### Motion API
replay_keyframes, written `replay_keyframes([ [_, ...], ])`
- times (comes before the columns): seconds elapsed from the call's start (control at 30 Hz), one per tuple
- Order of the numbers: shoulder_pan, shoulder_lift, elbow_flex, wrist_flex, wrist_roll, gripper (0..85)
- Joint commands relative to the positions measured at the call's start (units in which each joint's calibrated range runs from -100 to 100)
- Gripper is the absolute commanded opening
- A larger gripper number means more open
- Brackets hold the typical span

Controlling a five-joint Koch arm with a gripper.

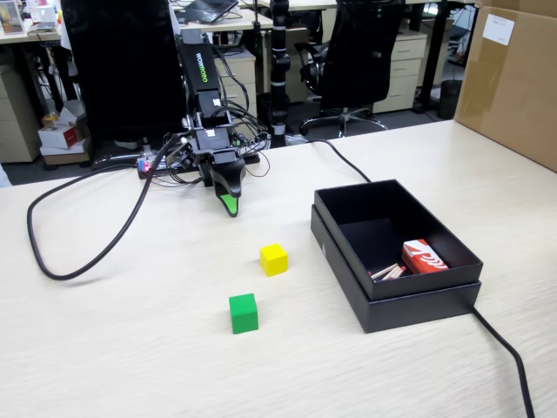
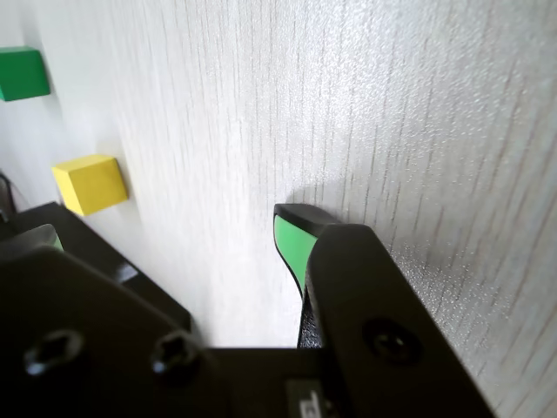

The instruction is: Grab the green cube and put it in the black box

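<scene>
In the fixed view, one green cube (image 1: 244, 313) sits flat near the desk's (image 1: 104, 348) front edge, no long axis, one face toward the camera. One yellow cube (image 1: 273, 259) lies just behind it. One black box (image 1: 418, 305) stands rightward, holding a red-and-white carton (image 1: 424, 257).

In the wrist view, the gripper (image 2: 294, 233) shows two green tips; I cannot tell its opening.
</scene>
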Motion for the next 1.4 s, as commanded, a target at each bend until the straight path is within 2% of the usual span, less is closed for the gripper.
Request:
replay_keyframes([
  [0.0, -0.2, -0.1, 3.5, -9.0, -0.1, 47.7],
  [0.1, -0.2, -0.1, 9.7, -13.5, -0.1, 47.5],
  [0.3, -0.2, 3.4, 31.4, -30.0, 0.0, 47.2],
  [0.47, -0.5, 20.0, 54.2, -41.9, 0.2, 47.2],
  [0.53, -0.9, 34.5, 69.6, -46.9, 0.3, 44.7],
  [0.9, -2.1, 79.3, 104.6, -47.6, -0.6, 44.5],
  [0.97, -2.4, 89.3, 111.3, -47.6, -1.6, 44.5],
  [1.17, -3.6, 107.8, 121.6, -47.5, -2.8, 44.7],
  [1.37, -4.2, 117.4, 126.0, -47.4, -3.3, 44.7],
])
